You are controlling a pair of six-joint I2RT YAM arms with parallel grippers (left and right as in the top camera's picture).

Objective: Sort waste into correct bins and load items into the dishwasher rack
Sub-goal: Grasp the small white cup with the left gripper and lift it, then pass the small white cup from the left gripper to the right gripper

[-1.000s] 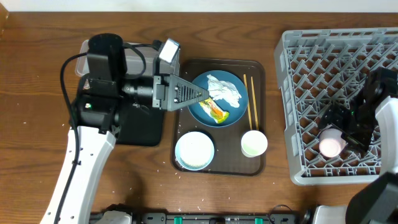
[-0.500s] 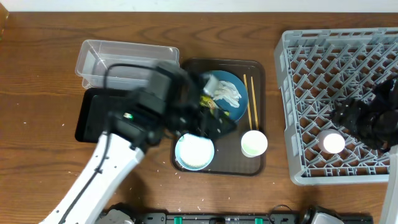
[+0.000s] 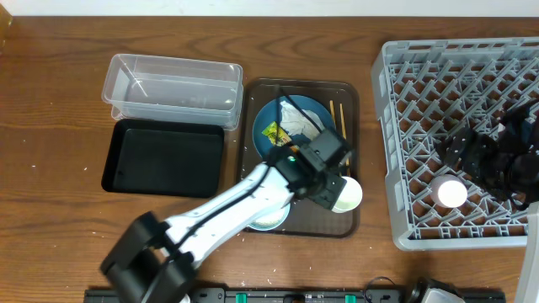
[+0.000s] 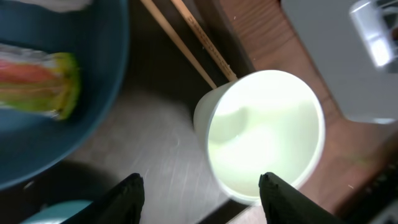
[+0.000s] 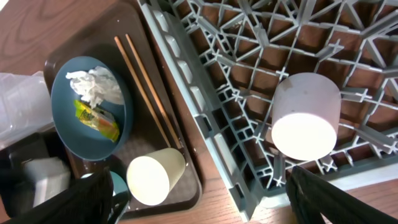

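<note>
One wood-grain table [image 3: 50,101] holds tub [image 3: 173,80], black tray [image 3: 164,158], serving tray [image 3: 352,109], rack [image 3: 413,109].

The left arm [image 3: 223,209] has a long link in a smooth white rounded shell, with black joint housings at both ends. A bulky black segment [image 3: 143,261] sits at its lower end, blurred in the overhead view. Its wrist is a boxy black block [image 3: 324,151], a small green light [image 3: 292,157] glows beside it, and a thin black cable [image 3: 301,112] arcs out from it. The left claw [image 4: 202,196] has matt black fingers [image 4: 127,196] with blunt, rounded tips. The right arm [image 3: 493,160] is black with a white link, a knobbly cluster of angular blocks. The right claw [image 5: 205,199] has plain black fingers [image 5: 314,199] shaped as tapering wedges, soft in focus.
</note>
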